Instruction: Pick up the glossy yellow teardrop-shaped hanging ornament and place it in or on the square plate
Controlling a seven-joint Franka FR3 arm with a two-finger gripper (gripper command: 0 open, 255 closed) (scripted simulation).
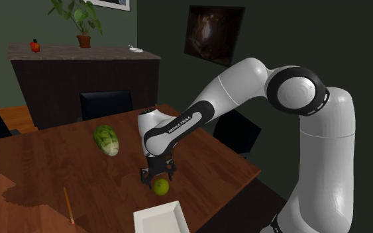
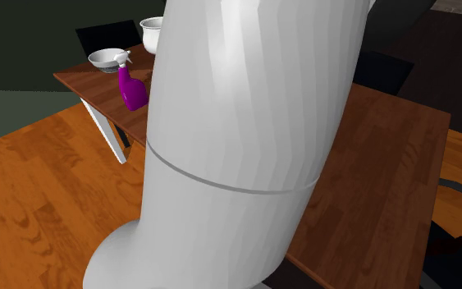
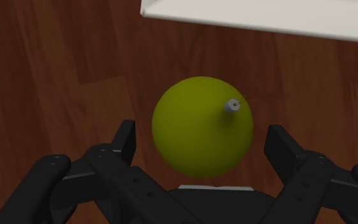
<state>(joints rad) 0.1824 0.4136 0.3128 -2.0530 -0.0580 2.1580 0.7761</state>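
One wooden table [image 1: 39,165], dark green walls [image 1: 159,26], pincer [image 1: 158,175] wide astride yellow-green ornament [image 3: 199,127], white plate [image 1: 159,219] near

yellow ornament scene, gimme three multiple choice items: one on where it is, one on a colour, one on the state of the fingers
1. The glossy yellow-green teardrop ornament lies
a) on the brown wooden table beside the white square plate
b) on that plate
c) lifted off the table

2. The spray bottle with the white trigger head is
a) blue
b) magenta
c) green

3. The black gripper's fingers are
a) shut on the ornament
b) shut on nothing
c) open, one each side of the ornament

1 a: wood shows all around it, the plate's edge apart from it.
2 b: its body is magenta in the second exterior view.
3 c: a gap shows between each finger and the ornament.
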